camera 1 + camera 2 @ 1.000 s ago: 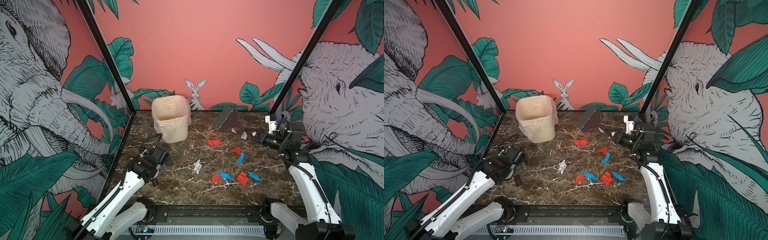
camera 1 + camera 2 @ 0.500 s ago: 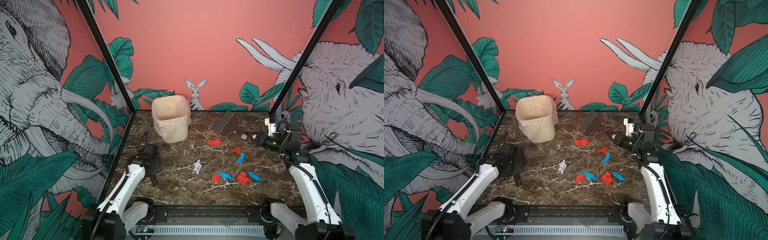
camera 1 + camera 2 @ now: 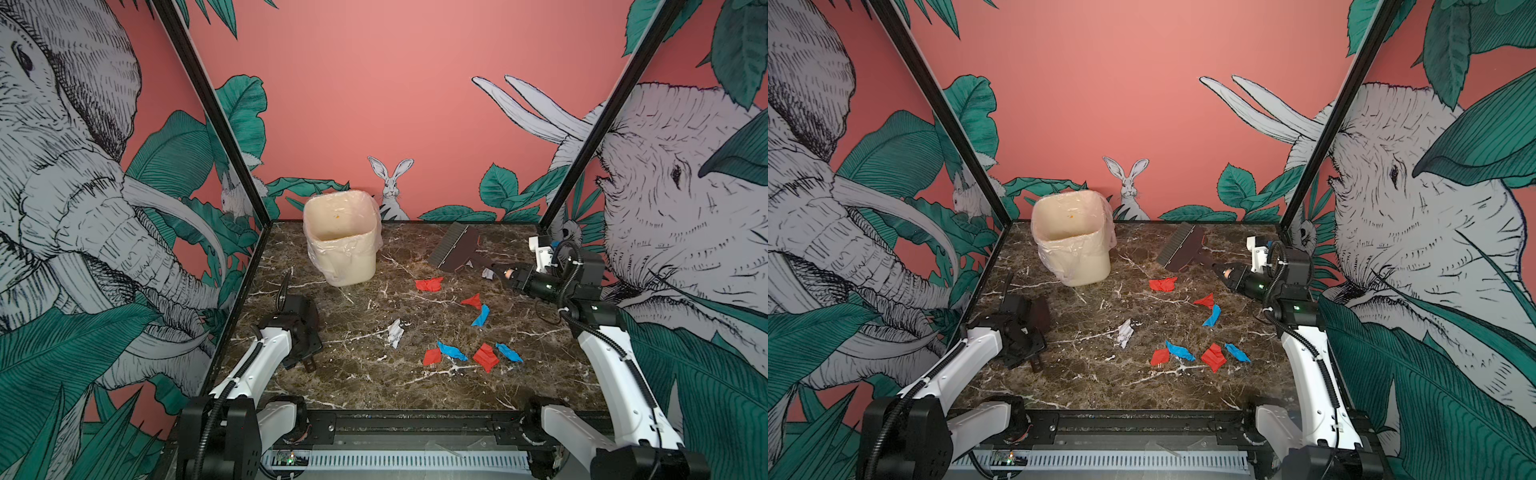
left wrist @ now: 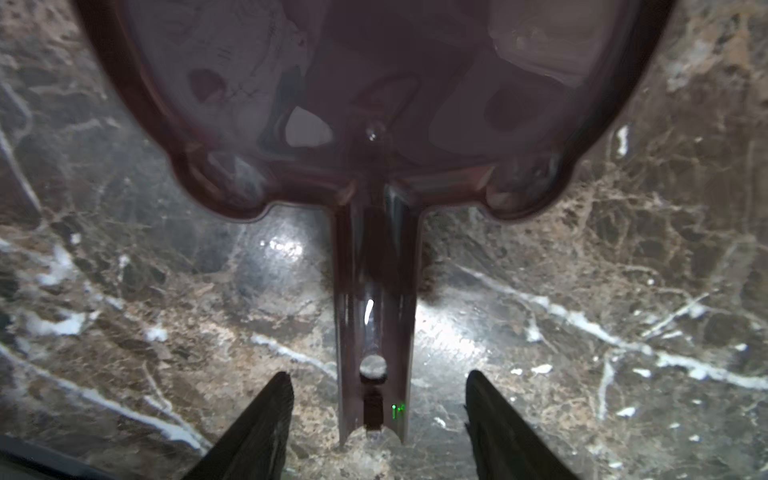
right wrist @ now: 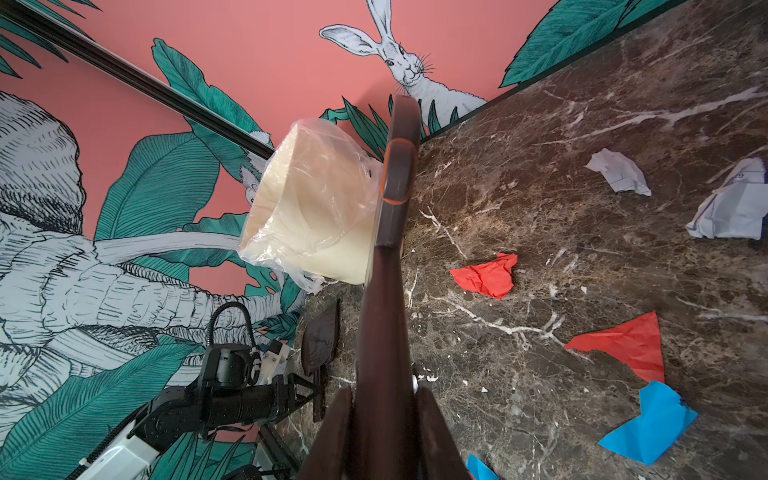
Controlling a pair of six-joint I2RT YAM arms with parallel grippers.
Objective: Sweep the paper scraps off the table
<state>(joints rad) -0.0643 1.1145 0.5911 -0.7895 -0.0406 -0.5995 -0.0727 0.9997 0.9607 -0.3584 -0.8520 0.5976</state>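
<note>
The scraps lie scattered over the right half of the table: a loose cluster of red and blue near the front, a few farther back, one white bit toward the middle, and none in the bin. They are light and mostly flat, so a fast stroke could flick them off the edge or spread them wider, and bristles carried too high would skim over them. Two white bits sit close by the brush (easy to leave behind if the stroke starts in front of them).

The right arm reaches level along the far right side. The right gripper is clamped on the brush's end and points it toward the bin. I cannot tell whether the bristles touch the table.

The left arm is folded at the front left with its wrist pointing down. The left gripper is open astride the handle of the pan, with a gap on each side. It sits near the handle's very tip, so a grip there may let the pan twist or slip.
</note>
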